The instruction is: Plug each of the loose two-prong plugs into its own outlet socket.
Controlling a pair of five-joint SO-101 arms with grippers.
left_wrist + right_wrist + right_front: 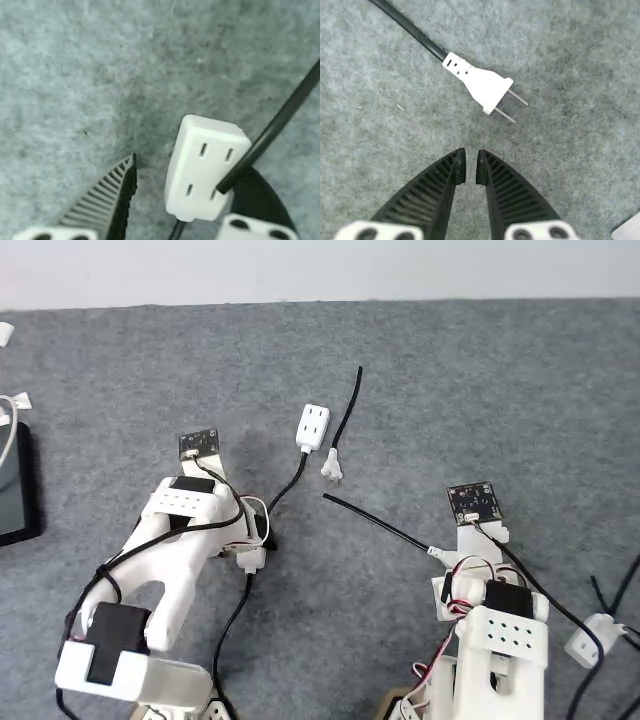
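A white outlet block [205, 170] with two sockets lies on the grey carpet between the fingers of my left gripper [192, 170]. That gripper is open, with a gap between one finger [115, 195] and the block. A black cord [270, 132] crosses over the block. In the high view the left gripper [255, 540] sits low on the carpet. My right gripper [470, 167] is shut with nothing in it. Just beyond its tips lies a white two-prong plug [482, 87] on a black cord, seen from above as the plug [436, 552]. A second outlet block [313, 427] and another plug [331, 468] lie mid-table.
A dark flat device [15, 490] sits at the left edge. Another white cord end [590, 638] with black cords lies at the right edge beside the right arm. Black cords run across the carpet between the two arms.
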